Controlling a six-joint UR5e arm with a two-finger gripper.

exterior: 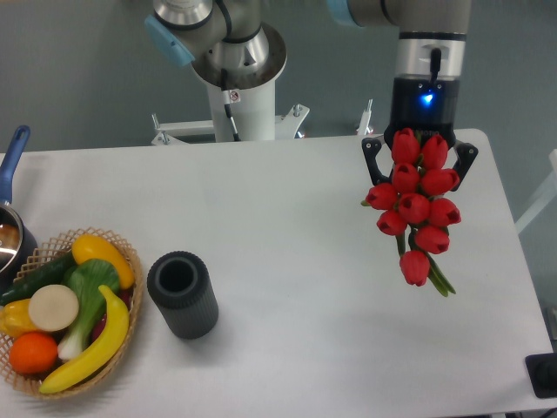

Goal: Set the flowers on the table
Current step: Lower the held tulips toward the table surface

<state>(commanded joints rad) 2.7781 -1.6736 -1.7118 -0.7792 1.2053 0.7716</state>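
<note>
Fingers grasping one bunch of ten red flowers over the table

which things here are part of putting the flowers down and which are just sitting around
Part of the job:
flowers, held up in the gripper
table, where they go

Just lying about:
vase, upright and empty
basket of fruit and vegetables
pot at the left edge

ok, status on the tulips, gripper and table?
Two-finger gripper shut on bunch of red tulips, heads hanging down. Bunch over right side of white rectangular table, not yet released. Dark ribbed cylinder vase and wicker basket far left, nothing underneath.
</note>
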